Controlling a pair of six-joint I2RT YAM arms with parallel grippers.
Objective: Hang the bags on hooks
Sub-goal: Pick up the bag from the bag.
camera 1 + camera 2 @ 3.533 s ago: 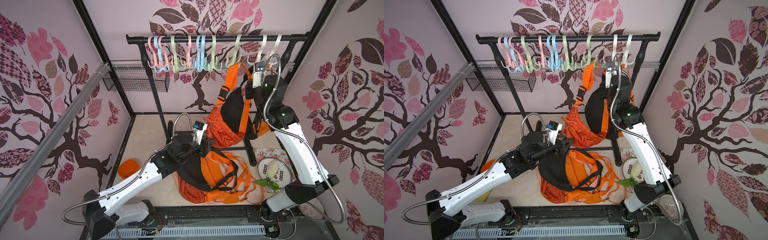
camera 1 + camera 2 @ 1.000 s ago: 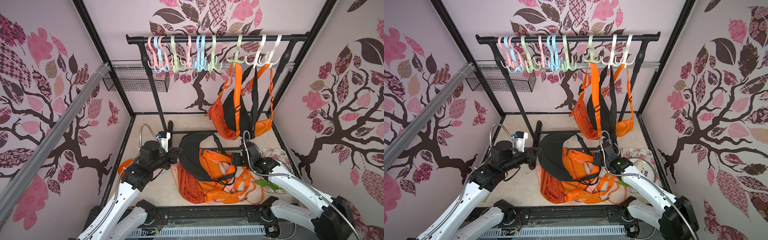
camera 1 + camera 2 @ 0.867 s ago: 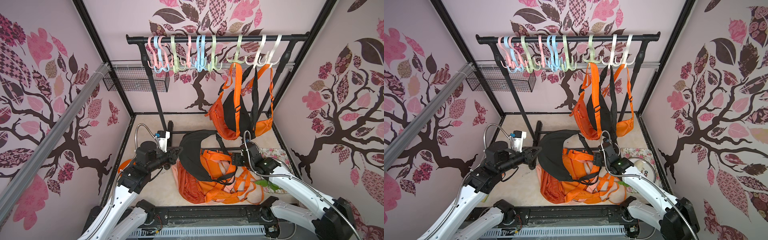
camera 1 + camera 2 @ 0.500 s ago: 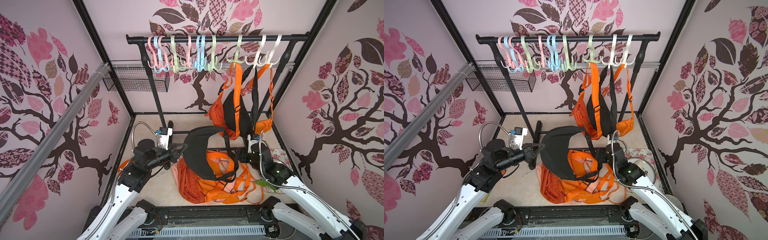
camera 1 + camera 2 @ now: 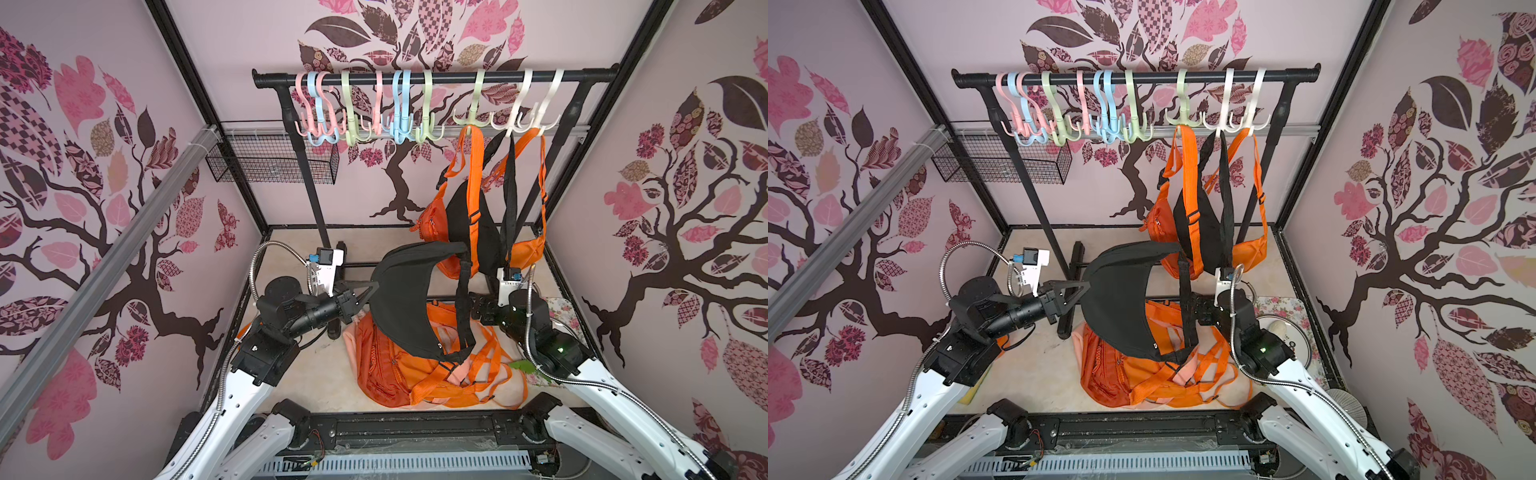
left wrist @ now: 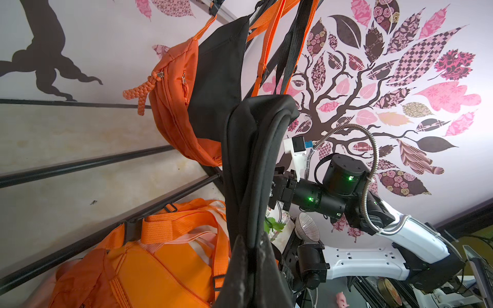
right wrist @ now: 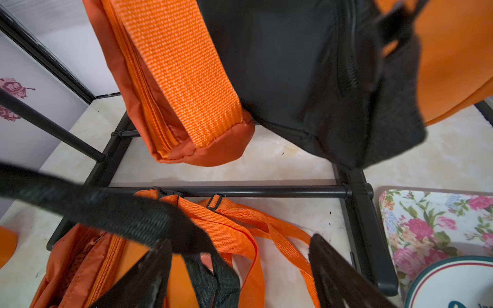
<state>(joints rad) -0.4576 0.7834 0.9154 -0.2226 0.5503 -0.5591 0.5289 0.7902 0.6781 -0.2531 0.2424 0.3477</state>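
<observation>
We hold the black bag up over the orange pile, corner pinched in the left gripper, right gripper spread around its strap; next, we judge: close on it, raise the loop to a free hook.

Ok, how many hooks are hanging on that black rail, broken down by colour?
Pink hooks: 3
Blue hooks: 3
Green hooks: 3
White hooks: 2
Total: 11
</observation>
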